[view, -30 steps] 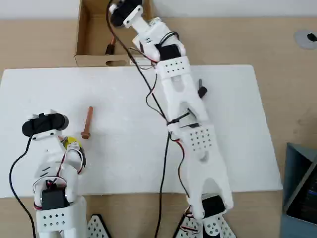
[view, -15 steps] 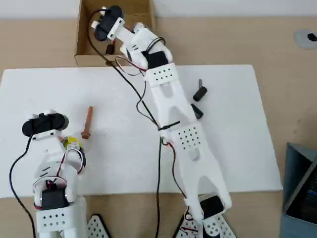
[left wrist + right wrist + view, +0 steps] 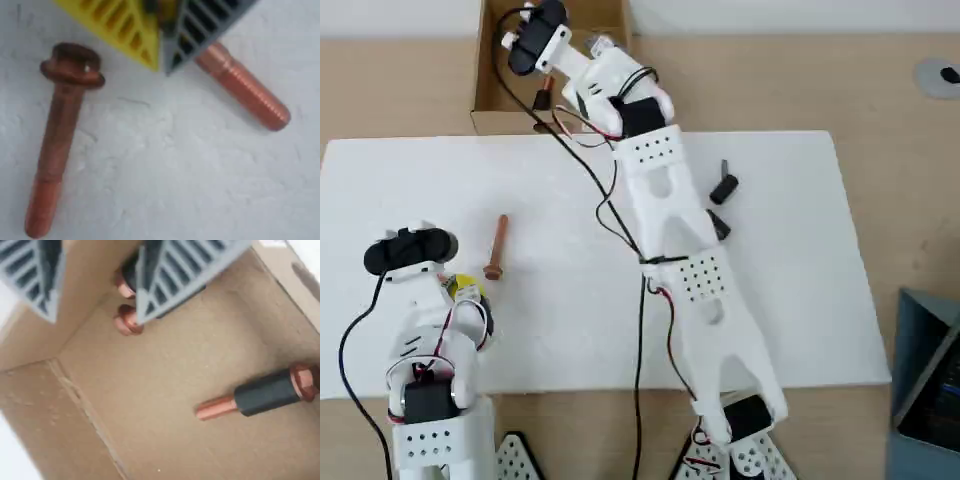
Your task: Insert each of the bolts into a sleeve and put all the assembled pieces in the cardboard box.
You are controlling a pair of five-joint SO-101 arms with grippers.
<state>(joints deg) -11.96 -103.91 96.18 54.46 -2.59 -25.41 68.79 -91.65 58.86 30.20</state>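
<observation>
High view: brown wooden tabletop (image 3: 890,90) carrying a white mat (image 3: 570,330). The cardboard box (image 3: 480,70) stands at the far edge, left of centre, just beyond the mat.

Entry, right arm (image 3: 690,260): lies diagonally from the near edge to the far left, with its end over the box. Its right tool (image 3: 95,317) hangs inside the box above the floor, jaws well apart and nothing between them.

Entry, box contents, right wrist view: one assembled piece (image 3: 265,392), a copper bolt through a black sleeve, lies flat on the cardboard floor. Two copper bolt heads (image 3: 127,320) sit side by side near a corner, partly hidden behind one finger (image 3: 185,265). Whether both of these carry sleeves cannot be told.

Entry, loose bolt (image 3: 497,247): flat on the left part of the mat, head toward the near side, just right of the left arm's end.

Entry, second bolt (image 3: 245,90): flat on the mat near the first, head end hidden under the left tool, threaded end free.

Entry, left tool (image 3: 162,62): yellow and grey fingertips are brought together with nothing seen clamped between them, low over the mat by both bolts.

Entry, black sleeves, two: one (image 3: 724,187) and another (image 3: 717,225), on the mat just right of the right arm, near each other.
</observation>
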